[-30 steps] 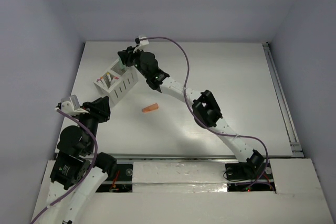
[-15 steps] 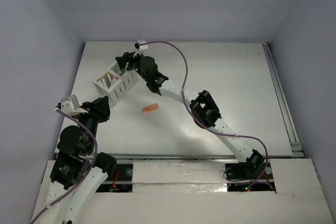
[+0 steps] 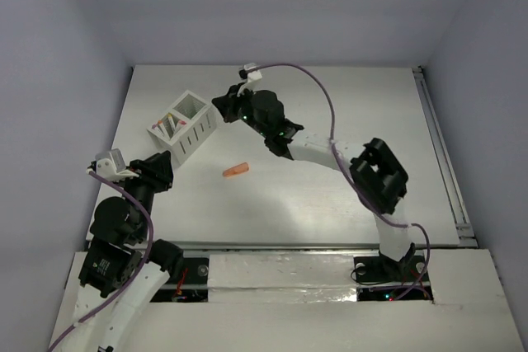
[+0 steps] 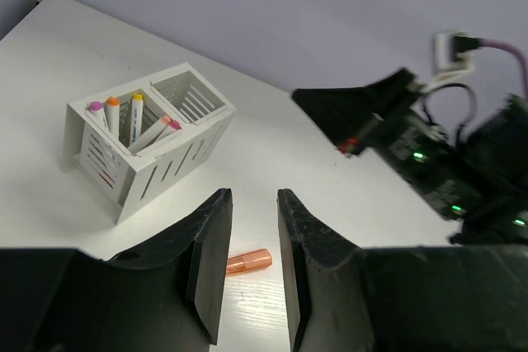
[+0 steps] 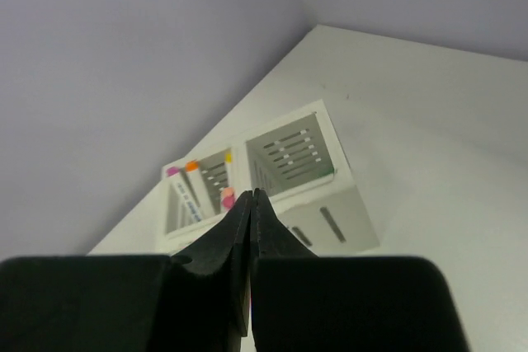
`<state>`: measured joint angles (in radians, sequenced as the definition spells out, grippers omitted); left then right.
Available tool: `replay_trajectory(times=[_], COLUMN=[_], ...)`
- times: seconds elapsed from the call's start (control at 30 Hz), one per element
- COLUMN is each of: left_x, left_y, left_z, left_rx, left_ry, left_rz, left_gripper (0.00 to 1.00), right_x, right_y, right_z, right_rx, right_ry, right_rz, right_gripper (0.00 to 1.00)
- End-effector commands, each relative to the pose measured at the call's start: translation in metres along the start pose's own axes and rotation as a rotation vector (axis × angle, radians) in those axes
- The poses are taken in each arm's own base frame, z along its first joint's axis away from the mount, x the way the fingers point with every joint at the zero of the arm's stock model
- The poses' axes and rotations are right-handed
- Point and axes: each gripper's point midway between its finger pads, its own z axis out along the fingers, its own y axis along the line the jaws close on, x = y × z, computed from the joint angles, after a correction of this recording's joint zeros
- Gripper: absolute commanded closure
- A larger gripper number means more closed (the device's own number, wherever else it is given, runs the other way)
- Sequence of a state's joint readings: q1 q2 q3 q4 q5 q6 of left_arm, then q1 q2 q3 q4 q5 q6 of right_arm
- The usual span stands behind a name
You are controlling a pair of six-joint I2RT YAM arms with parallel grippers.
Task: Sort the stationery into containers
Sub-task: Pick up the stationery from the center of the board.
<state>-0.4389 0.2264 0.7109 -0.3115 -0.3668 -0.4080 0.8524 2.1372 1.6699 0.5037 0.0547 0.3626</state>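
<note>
The white two-compartment box [image 3: 195,134] stands at the far left of the table. Several white pens [image 3: 171,123] with magenta, orange and yellow caps stand in its left compartment, also seen in the left wrist view [image 4: 132,118]. A mint-green sliver [image 5: 329,173] shows at the right compartment's near corner. The orange stubby piece [image 3: 236,171] lies on the table in front of the box. My left gripper [image 4: 252,199] is open and empty, with the orange piece [image 4: 249,261] on the table beyond its fingers. My right gripper [image 3: 223,105] is shut and empty, just right of the box [image 5: 346,216].
The right arm [image 3: 330,150] arches across the table's middle from its base at the near right. A raised rail [image 3: 443,154] runs along the table's right edge. Purple walls close in the back and sides.
My right gripper has pulled back from over the box to its right, and the arm's elbow has swung right. The green that showed at its tip is gone. The left arm has not moved.
</note>
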Motion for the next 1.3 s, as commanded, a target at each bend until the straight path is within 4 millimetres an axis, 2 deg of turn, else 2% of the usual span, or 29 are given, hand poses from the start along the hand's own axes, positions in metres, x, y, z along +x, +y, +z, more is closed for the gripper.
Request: replay_trajectory(times=[0.0,0.03,0.07,0.13,0.17,0.2,0.23,0.3,0.37,0.4,0.47,0.5,0.53,0.6,0.7,0.83,1.03,1.07,1.17,1.2,1.27], left_x=[-0.005,-0.005,-0.005,-0.005,-0.004,-0.005,-0.004,-0.005,-0.004,-0.003,-0.003,-0.002,-0.002,-0.002,-0.002,-0.002,-0.003,-0.002,-0.002,-0.002,-0.002], left_y=[-0.007,-0.007,-0.007,-0.007,-0.008,-0.008,-0.007,-0.008,-0.008,-0.008,-0.008,-0.008,-0.008,-0.008,-0.008,-0.008,-0.008,-0.008,-0.008,-0.008,-0.007], left_z=[0.002,0.002,0.002,0.002,0.002,0.002,0.002,0.002,0.003,0.003,0.003,0.004,0.004,0.004,0.004,0.003,0.003,0.003,0.003,0.003,0.003], left_rx=[0.027,0.029,0.029,0.029,0.03,0.03,0.029,0.03,0.03,0.03,0.032,0.031,0.031,0.032,0.032,0.033,0.032,0.032,0.031,0.03,0.028], left_ry=[-0.013,-0.014,-0.014,-0.013,-0.012,-0.012,-0.011,-0.012,-0.009,-0.005,-0.005,-0.003,-0.004,-0.002,-0.002,-0.004,-0.006,-0.005,-0.003,-0.004,-0.004], left_rz=[-0.002,-0.002,-0.002,-0.005,-0.005,-0.003,-0.002,-0.005,-0.003,-0.002,-0.002,-0.002,0.0,-0.001,0.001,-0.002,-0.001,-0.002,-0.002,-0.002,0.001], left_gripper=[0.74,0.74,0.74,0.74,0.74,0.74,0.74,0.74,0.74,0.74,0.74,0.74,0.74,0.74,0.73,0.73,0.73,0.73,0.73,0.73,0.73], right_x=[-0.018,-0.012,0.019,0.043,0.071,0.08,0.077,0.1,0.101,0.107,0.123,0.129,0.138,0.152,0.16,0.176,0.185,0.194,0.196,0.201,0.198], right_y=[0.011,0.012,0.003,-0.002,-0.002,-0.003,-0.002,-0.012,-0.01,-0.007,-0.003,-0.002,0.002,0.001,-0.001,-0.01,-0.018,-0.023,-0.028,-0.037,-0.04], right_z=[-0.038,-0.046,-0.056,-0.069,-0.084,-0.093,-0.101,-0.124,-0.138,-0.143,-0.154,-0.156,-0.159,-0.161,-0.158,-0.152,-0.136,-0.135,-0.125,-0.123,-0.115], right_rx=[-0.013,-0.017,0.0,0.021,0.014,0.01,0.012,0.047,0.049,0.034,0.024,0.023,0.018,0.02,0.03,0.065,0.1,0.12,0.143,0.177,0.195], right_ry=[-0.037,0.0,0.098,0.189,0.278,0.312,0.318,0.394,0.416,0.439,0.49,0.51,0.533,0.571,0.585,0.605,0.596,0.613,0.606,0.607,0.589], right_rz=[0.051,0.054,0.051,0.084,0.089,0.094,0.097,0.113,0.137,0.165,0.189,0.207,0.214,0.243,0.264,0.265,0.257,0.251,0.238,0.219,0.203], right_gripper=[1.0,1.0,1.0,1.0,1.0,1.0,1.0,1.0,1.0,0.89,0.74,0.6,0.54,0.43,0.36,0.36,0.38,0.38,0.38,0.38,0.37])
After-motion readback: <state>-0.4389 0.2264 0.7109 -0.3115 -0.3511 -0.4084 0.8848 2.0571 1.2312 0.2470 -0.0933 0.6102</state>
